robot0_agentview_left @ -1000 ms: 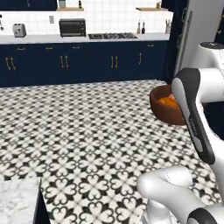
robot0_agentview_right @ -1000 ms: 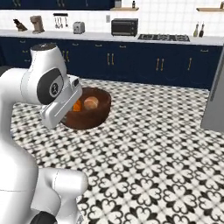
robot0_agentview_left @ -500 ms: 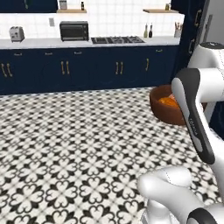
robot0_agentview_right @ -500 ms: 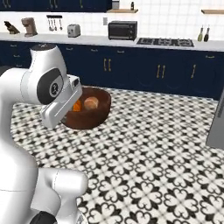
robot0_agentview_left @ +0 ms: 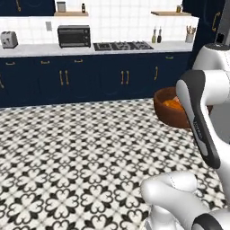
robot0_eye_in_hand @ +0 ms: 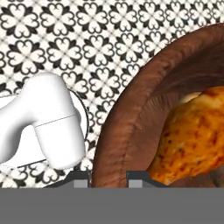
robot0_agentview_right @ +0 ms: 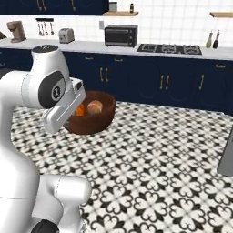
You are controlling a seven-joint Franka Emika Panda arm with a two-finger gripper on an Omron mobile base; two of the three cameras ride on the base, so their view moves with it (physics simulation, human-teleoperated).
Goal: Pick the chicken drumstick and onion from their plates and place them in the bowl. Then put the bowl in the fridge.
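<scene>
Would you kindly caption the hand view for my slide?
Claw clamped on the wooden bowl rim, chicken drumstick inside, patterned floor below.

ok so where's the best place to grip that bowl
By its rim, as the gripper does now: a finger each side of the bowl wall, coming over the edge from above. The wall is thin, while the body is too wide and the food fills the middle.

Bowl [robot0_agentview_right: 91,119] up off floor [robot0_agentview_right: 159,164], in front of arm, rim pinched in gripper [robot0_eye_in_hand: 108,176]. Inside: chicken drumstick [robot0_eye_in_hand: 192,135], onion [robot0_agentview_right: 80,110] right of it. Counter [robot0_agentview_right: 136,49] along back wall, cabinets [robot0_agentview_left: 90,81] under it, stove [robot0_agentview_left: 122,45] right of microwave [robot0_agentview_left: 74,36], toaster [robot0_agentview_left: 9,39] far left.
</scene>
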